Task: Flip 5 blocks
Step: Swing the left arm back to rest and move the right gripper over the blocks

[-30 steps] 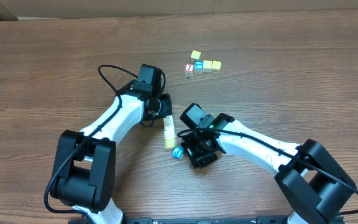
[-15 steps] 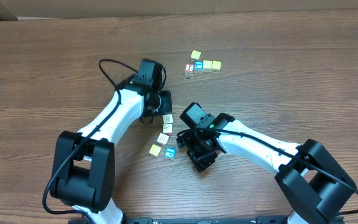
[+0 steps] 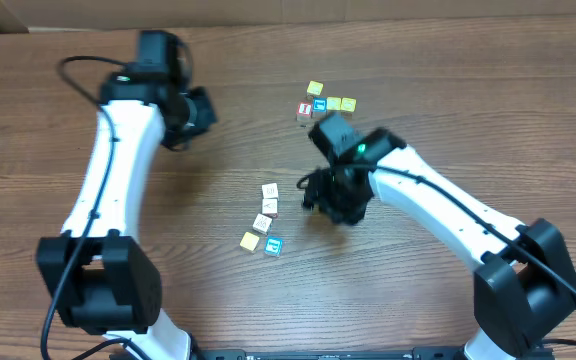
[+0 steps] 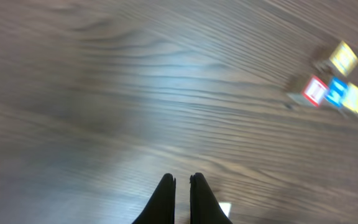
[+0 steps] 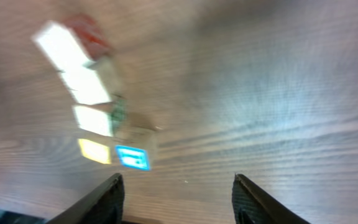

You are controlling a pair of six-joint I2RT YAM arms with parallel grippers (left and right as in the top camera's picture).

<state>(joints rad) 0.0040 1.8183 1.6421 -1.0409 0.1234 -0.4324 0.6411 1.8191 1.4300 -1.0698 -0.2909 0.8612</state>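
Both arms have swung back from the blocks (image 3: 265, 207), which now lie loose mid-surface (image 3: 448, 120) in a small cluster; the left claw (image 4: 182, 180) is pressed together far off, the right claw (image 5: 178, 183) spread and empty nearby, so flipping looks unfinished.

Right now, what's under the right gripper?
Under the right gripper, only bare table shows between its open fingers; the blocks sit off to one side. From above, its body covers that spot.

Both arms are white with black joints. A black cable (image 3: 73, 64) loops beside the left arm (image 3: 118, 160).
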